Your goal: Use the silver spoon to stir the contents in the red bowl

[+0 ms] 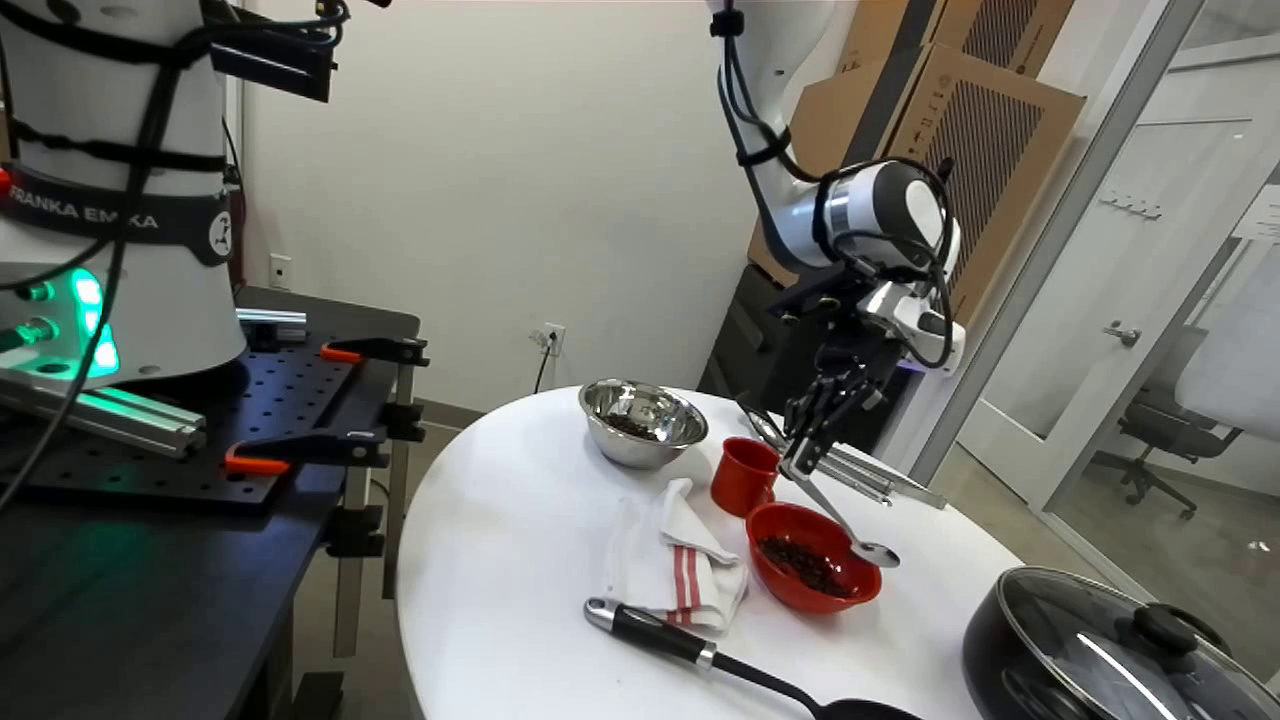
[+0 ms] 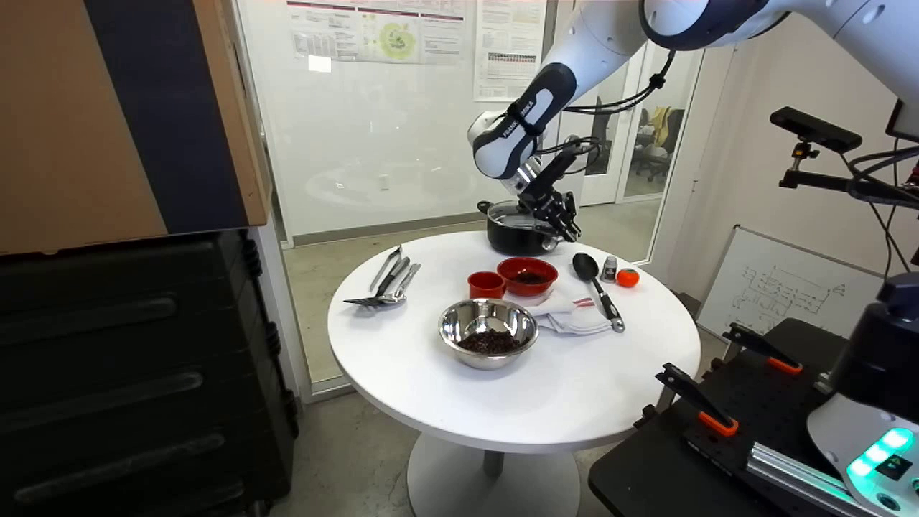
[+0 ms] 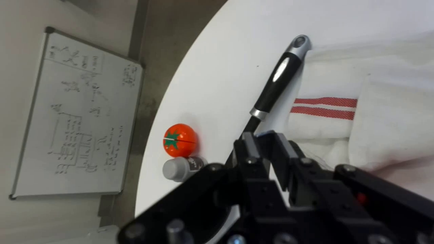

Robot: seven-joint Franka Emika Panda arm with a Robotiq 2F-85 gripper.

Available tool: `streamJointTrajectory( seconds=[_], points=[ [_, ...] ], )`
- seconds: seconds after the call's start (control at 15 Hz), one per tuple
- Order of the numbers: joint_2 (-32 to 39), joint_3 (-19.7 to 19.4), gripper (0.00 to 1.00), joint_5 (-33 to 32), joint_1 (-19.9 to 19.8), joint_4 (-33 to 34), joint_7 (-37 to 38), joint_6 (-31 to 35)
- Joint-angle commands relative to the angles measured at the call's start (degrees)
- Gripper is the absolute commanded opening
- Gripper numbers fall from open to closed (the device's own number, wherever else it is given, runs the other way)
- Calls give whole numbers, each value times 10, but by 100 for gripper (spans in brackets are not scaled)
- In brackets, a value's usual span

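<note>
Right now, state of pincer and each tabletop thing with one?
pincer: gripping silver spoon
silver spoon: tilted, midair
red bowl: upright, dark contents inside
steel bowl: upright, dark bits inside
red cup: upright
pot: lid on
towel: folded
black spoon: lying down
bottle: upright
other utensils: lying together

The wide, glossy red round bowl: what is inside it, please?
Dark brown loose matter lies inside the wide, glossy red bowl in both exterior views. Whatever is underneath it is covered and cannot be seen.
</note>
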Motion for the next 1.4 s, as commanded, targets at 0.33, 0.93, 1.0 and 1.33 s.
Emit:
streamJointTrajectory(
  seconds=[0.33,0.93,1.0,1.33],
  points=[
    [-59,25,4,-37,12,-101,48,48],
    [-151,25,4,127,-84,-255,53,203],
    [-156,27,4,149,-96,-269,50,220],
    [-173,44,4,275,-139,-330,30,311]
  ],
)
